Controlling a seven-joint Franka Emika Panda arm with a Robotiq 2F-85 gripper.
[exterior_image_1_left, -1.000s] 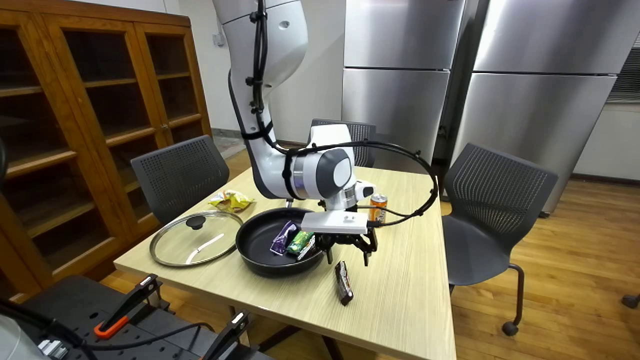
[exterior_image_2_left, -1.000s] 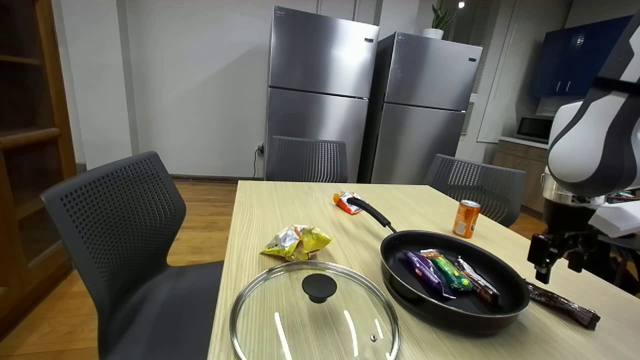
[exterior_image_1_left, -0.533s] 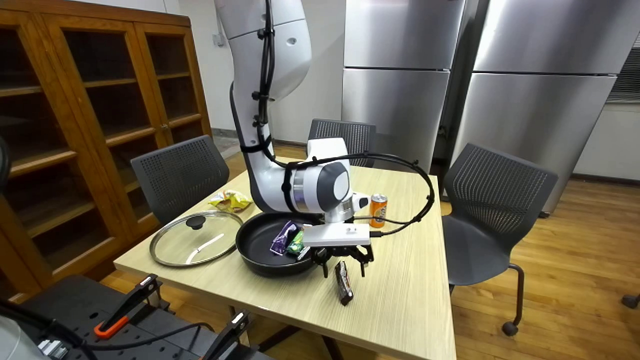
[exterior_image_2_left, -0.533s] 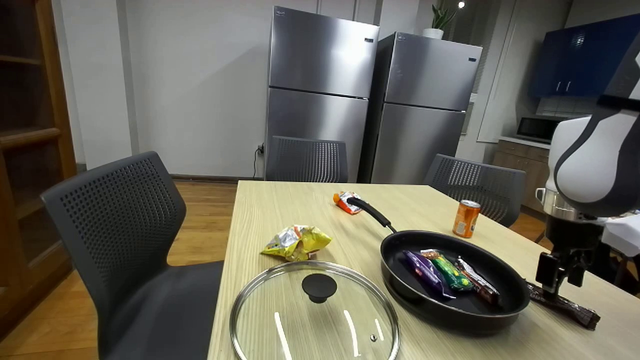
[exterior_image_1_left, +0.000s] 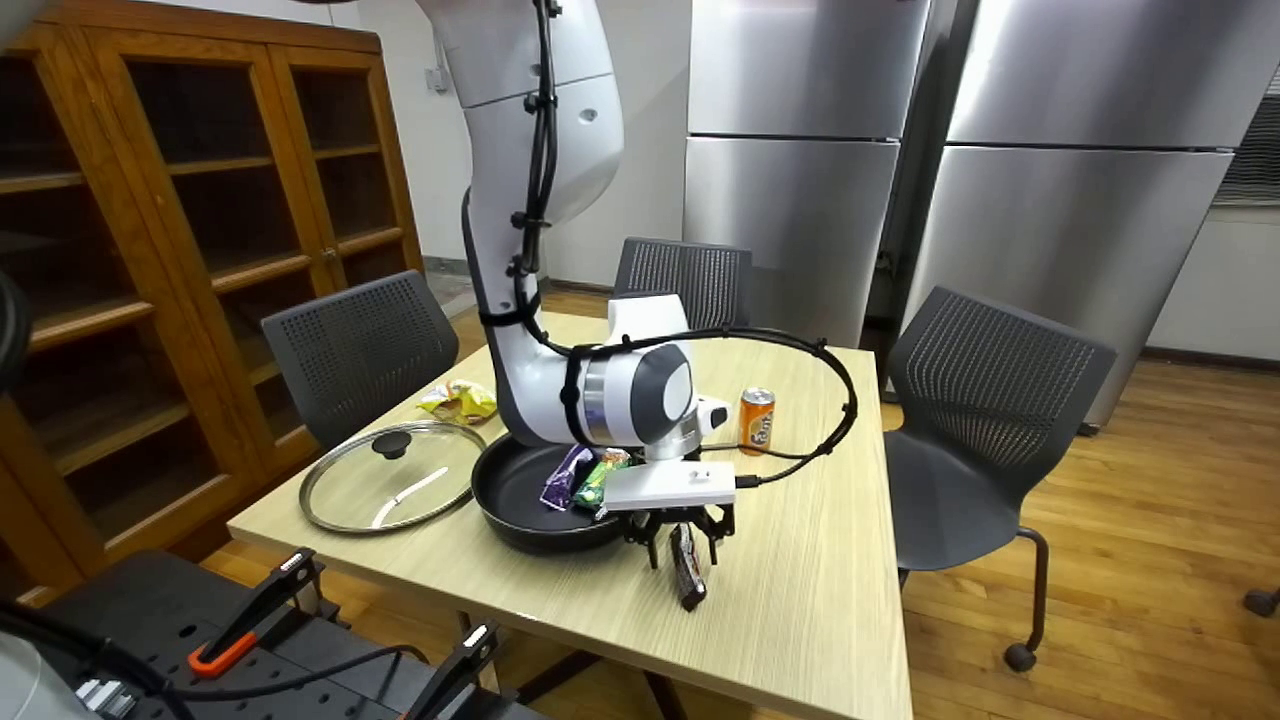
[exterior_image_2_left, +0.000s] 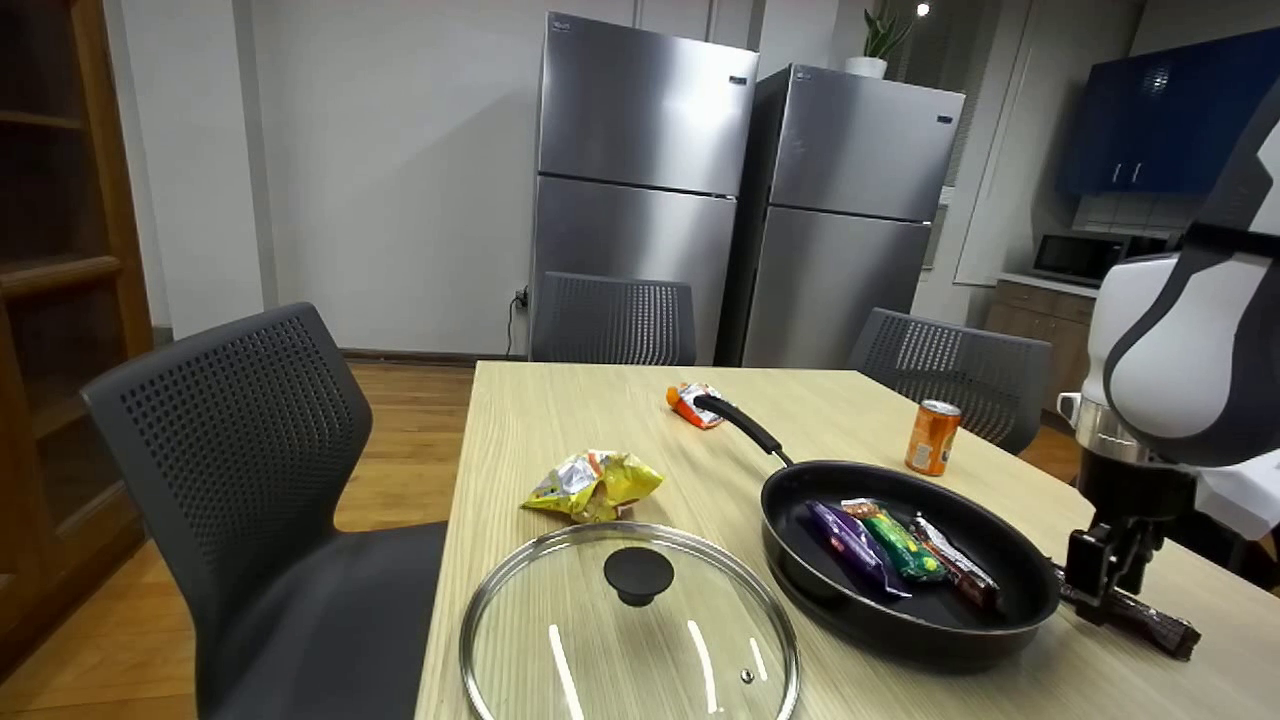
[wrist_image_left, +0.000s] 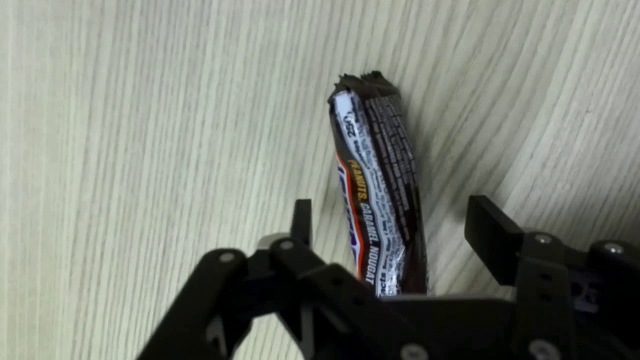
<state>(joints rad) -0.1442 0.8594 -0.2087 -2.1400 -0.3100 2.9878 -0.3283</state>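
One end effector (wrist_image_left: 392, 227), wide, two fingers (wrist_image_left: 490, 240) astride one bar (wrist_image_left: 375, 190), three wrapped bars (exterior_image_2_left: 903, 545) in one pan (exterior_image_2_left: 930, 645).

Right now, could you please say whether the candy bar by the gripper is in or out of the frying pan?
Out: the wrapped candy bar lies on the table, beside the frying pan.

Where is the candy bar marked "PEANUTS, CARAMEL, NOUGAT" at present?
In the wrist view, the candy bar lies on the table, between the jaws of the open gripper, touching neither. In both exterior views, it is right of the black frying pan.
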